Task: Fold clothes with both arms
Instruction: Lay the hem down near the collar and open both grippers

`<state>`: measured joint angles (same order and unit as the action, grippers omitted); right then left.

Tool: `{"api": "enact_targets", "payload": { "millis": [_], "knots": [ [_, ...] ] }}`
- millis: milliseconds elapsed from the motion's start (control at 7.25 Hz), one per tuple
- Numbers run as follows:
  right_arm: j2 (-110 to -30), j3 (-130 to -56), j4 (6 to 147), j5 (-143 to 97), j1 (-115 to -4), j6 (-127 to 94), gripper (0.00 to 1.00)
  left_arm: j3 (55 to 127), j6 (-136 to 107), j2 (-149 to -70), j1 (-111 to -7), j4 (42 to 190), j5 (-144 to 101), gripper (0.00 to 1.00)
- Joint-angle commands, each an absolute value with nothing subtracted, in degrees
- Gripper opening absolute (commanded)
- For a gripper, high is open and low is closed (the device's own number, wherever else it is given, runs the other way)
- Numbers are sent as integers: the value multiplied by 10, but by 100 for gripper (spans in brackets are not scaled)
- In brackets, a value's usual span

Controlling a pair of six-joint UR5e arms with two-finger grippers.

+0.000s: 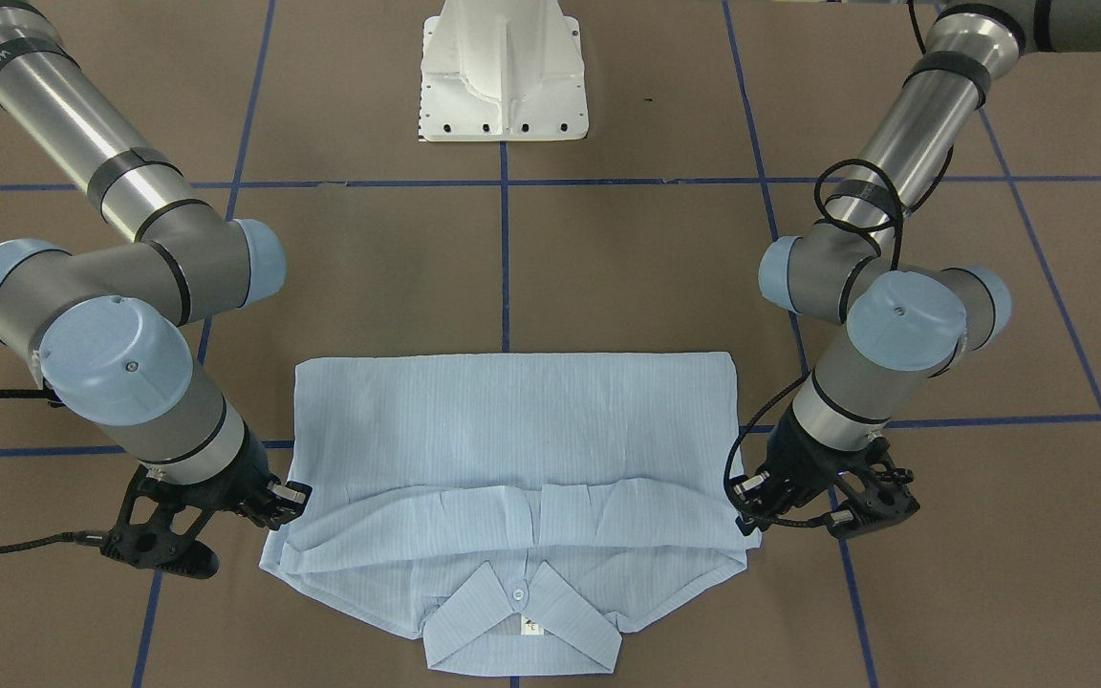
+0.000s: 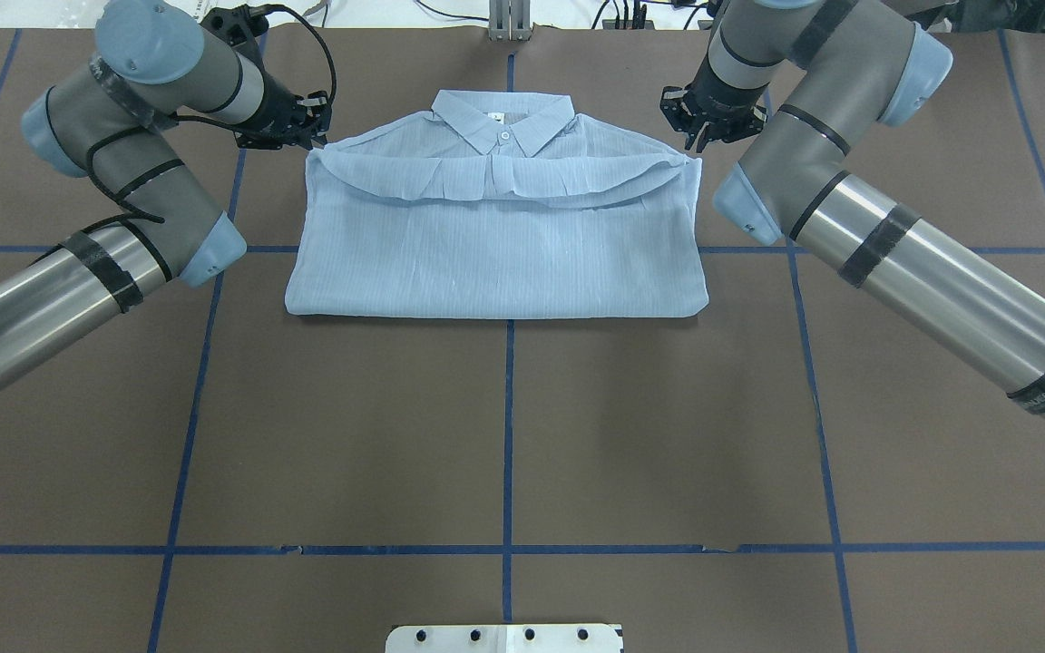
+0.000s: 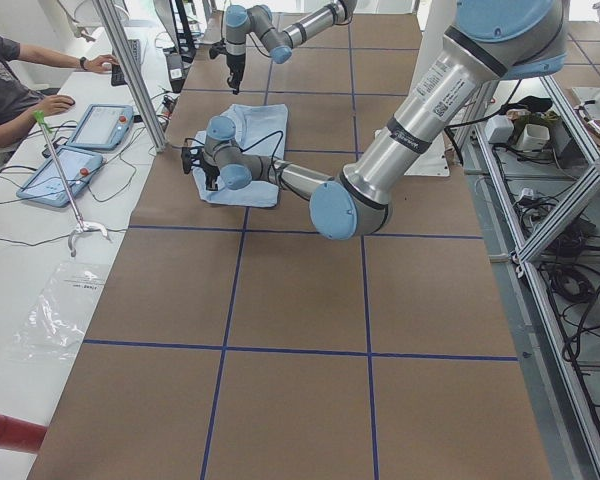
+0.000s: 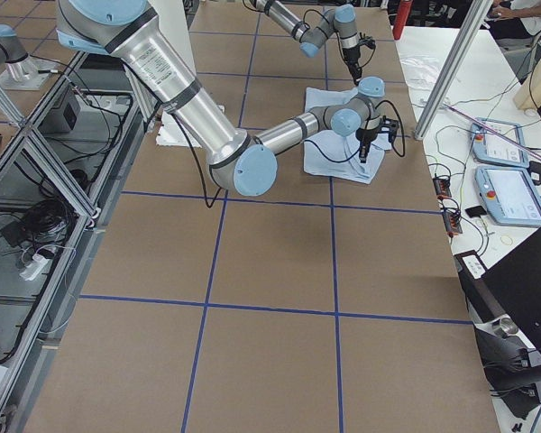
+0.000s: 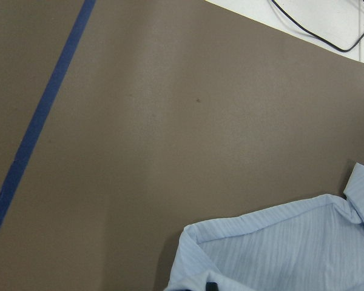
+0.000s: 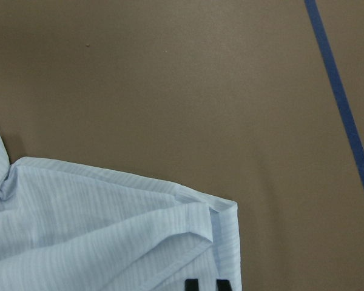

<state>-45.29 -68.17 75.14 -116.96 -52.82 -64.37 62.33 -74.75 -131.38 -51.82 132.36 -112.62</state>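
Shirt (image 2: 495, 245) lies flat on the brown table (image 2: 504, 435), at the far side from the robot and centred on the blue tape line (image 2: 508, 426) that runs down the middle. It is folded into a wide rectangle, with the lower part laid up over the body. The upper edge of that layer sits just below the collar (image 2: 502, 122). The collar points away from the robot, showing one small white button (image 1: 518, 594) and a white neck label (image 1: 529, 627).

The left tool (image 2: 309, 127) is low at the shirt's left shoulder corner, just beside the cloth. Its wrist view shows only a sliver of one dark fingertip (image 5: 212, 286) at the cloth's edge, but the tool is nearly closed.

The right tool (image 2: 699, 136) is at the opposite shoulder corner. Its two black fingertips (image 6: 192, 284) show over the folded edge with a narrow gap between them. Whether they grip the cloth cannot be told.

The white pedestal base (image 1: 503, 76) stands between the arms at the robot's side
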Motion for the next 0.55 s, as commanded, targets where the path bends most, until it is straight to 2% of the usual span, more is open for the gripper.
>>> {"api": "enact_targets", "payload": {
  "millis": [0, 138, 414],
  "knots": [
    [-481, -682, 701, -1168, -527, -616, 100, 623, -747, -1313, -519, 1324, -1126, 99],
    [-516, -687, 627, -1172, -528, -620, 100, 624, -747, -1313, -519, 1324, -1127, 99],
    [-560, -760, 626, -1184, -516, -639, 100, 629, -751, -1310, -519, 1324, -1127, 99]
  ]
}}
